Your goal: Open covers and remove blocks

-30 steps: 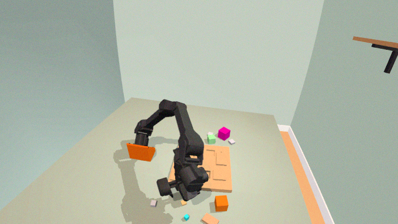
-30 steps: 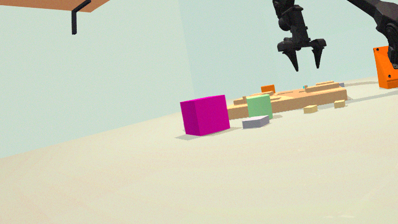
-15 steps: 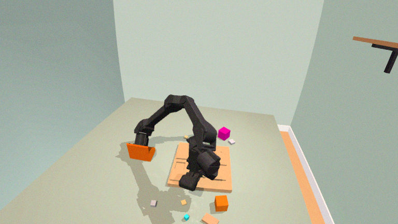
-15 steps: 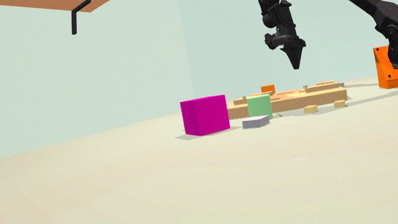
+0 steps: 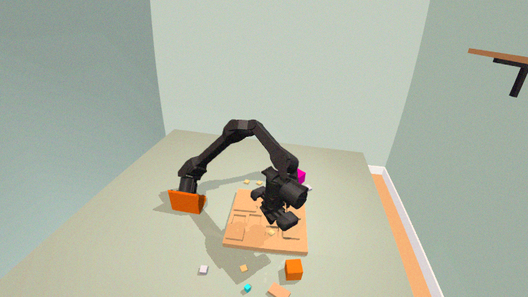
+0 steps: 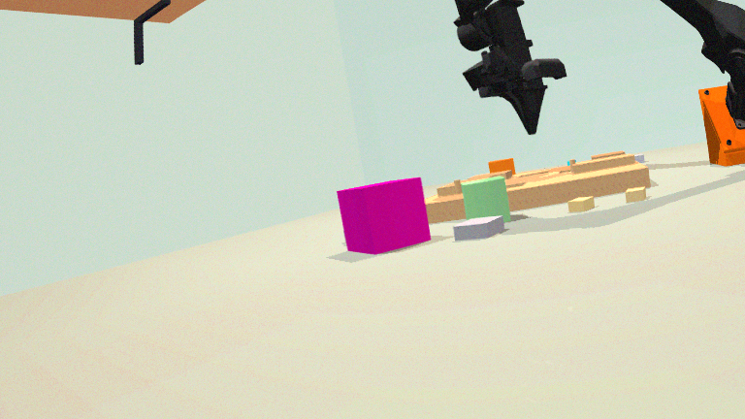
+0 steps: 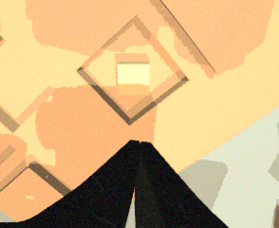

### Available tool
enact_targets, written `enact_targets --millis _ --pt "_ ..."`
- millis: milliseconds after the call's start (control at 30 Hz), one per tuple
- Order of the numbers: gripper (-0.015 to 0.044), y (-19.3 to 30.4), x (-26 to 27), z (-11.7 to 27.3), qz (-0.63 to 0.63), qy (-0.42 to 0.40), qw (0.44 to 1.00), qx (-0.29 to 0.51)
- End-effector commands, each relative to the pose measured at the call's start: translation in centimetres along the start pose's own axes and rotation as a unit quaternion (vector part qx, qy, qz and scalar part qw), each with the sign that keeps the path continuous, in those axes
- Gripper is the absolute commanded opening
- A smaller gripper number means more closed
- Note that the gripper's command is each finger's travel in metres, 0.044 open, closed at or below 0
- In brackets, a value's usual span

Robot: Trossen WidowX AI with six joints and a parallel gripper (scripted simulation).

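My gripper is shut and empty, above the puzzle board. A small yellow block sits in a square well, just ahead of the fingertips in the wrist view. Other yellow blocks rest on the table: one in front of the board, two more, one and another, behind it. One cover lies at the board's front left, with an uncovered well behind it. Another cover lies at the front right. The arm hides part of the board.
An orange cube, a cyan cube, a tan slab and a pale block lie in front of the board. A magenta cube, a green block and a lavender block stand beyond it.
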State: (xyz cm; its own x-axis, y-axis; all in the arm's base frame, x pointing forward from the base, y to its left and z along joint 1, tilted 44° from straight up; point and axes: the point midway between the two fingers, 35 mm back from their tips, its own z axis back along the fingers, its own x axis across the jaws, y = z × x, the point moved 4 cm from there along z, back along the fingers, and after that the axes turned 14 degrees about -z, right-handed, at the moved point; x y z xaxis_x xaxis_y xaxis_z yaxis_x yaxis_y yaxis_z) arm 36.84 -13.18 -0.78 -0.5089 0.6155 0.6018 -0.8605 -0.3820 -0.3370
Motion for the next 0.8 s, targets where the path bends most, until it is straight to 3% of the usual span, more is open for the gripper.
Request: enact_targets --millis 0,767 --pt "0.0 -1.0 1.0 0.2 0.074 0.002 0.997 -0.004" --pt "0.0 -1.0 1.0 -5.0 0.074 0.001 0.997 -0.005"
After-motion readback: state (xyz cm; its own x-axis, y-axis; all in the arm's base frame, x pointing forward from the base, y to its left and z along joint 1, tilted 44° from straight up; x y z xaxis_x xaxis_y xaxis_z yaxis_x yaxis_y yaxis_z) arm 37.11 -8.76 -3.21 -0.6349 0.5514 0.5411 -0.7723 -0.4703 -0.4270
